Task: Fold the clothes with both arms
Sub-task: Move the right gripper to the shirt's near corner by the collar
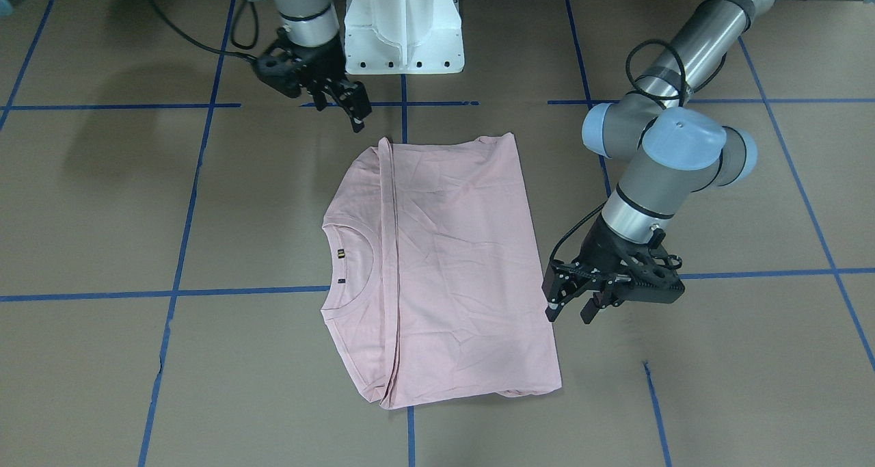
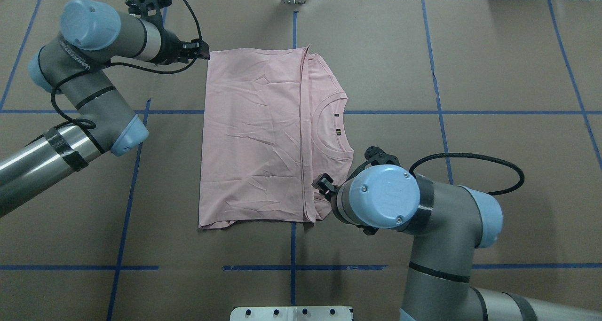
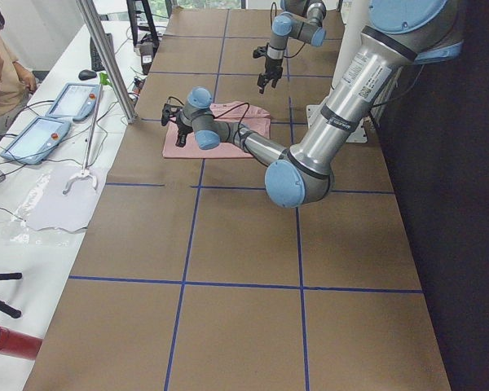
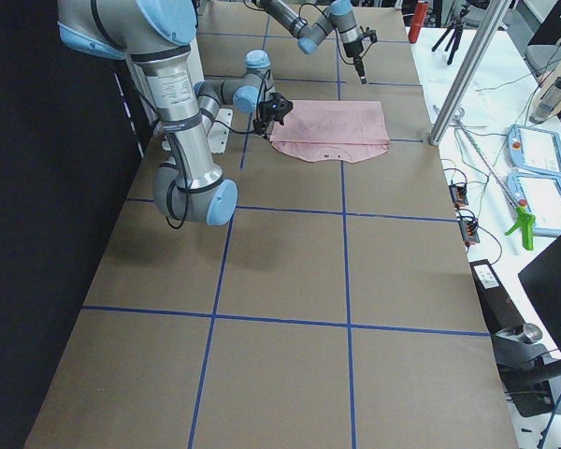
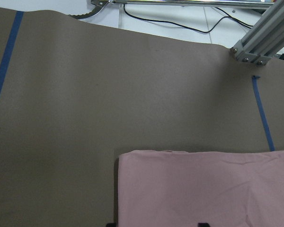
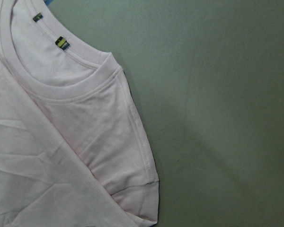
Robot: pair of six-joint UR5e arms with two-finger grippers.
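T-shirt [image 1: 451,248]: pale pink, plain side up. Collar [image 1: 370,262], at shirt's 9 o'clock in front-facing view: same pink, ribbed; tag [image 6: 61,43] inside striped yellow and dark green. Table [image 1: 102,214]: brown, blue tape grid. Left arm [image 1: 673,156], right arm [image 1: 307,16]: grey metal, light blue caps. Pedestal [image 1: 403,22]: white.

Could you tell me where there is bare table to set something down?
The widest bare table lies on the robot's right, beyond the T-shirt collar, and in the strip between shirt and pedestal base. It is crowded at the shirt's far left corner by the left gripper and near right corner by the right gripper.
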